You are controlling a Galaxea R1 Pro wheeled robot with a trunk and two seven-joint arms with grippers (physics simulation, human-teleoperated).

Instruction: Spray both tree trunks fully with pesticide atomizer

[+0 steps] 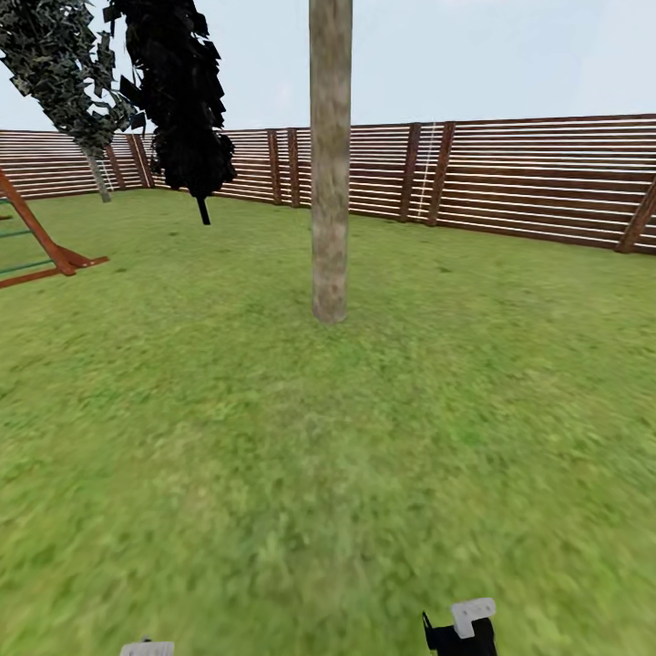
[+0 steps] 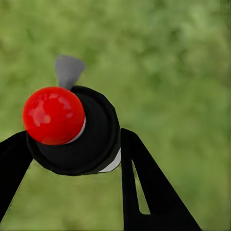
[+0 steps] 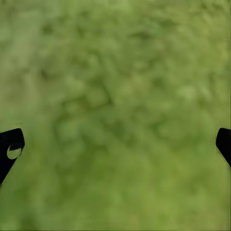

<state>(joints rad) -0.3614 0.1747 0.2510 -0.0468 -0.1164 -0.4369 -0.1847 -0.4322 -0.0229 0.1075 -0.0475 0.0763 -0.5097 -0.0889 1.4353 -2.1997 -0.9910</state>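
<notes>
A bare grey-brown tree trunk (image 1: 330, 159) rises from the lawn straight ahead, in the middle distance; no whitish specks show on it. In the left wrist view the pesticide atomizer (image 2: 82, 130), a black bottle with a red ball top, sits between the two black fingers (image 2: 144, 187) of my left gripper (image 2: 72, 159), which is shut on it over blurred grass. My right gripper (image 3: 118, 147) is open with only grass between its fingertips (image 3: 10, 149). Small parts of both arms peek in at the head view's lower edge, the right arm (image 1: 463, 629) and the left arm (image 1: 146, 649).
A brown slat fence (image 1: 510, 178) rings the lawn behind the trunk. A dark narrow tree (image 1: 187, 100) and a leafy tree (image 1: 64, 64) stand at the back left. A red-brown wooden frame (image 1: 41, 246) lies at the far left. Grass stretches between me and the trunk.
</notes>
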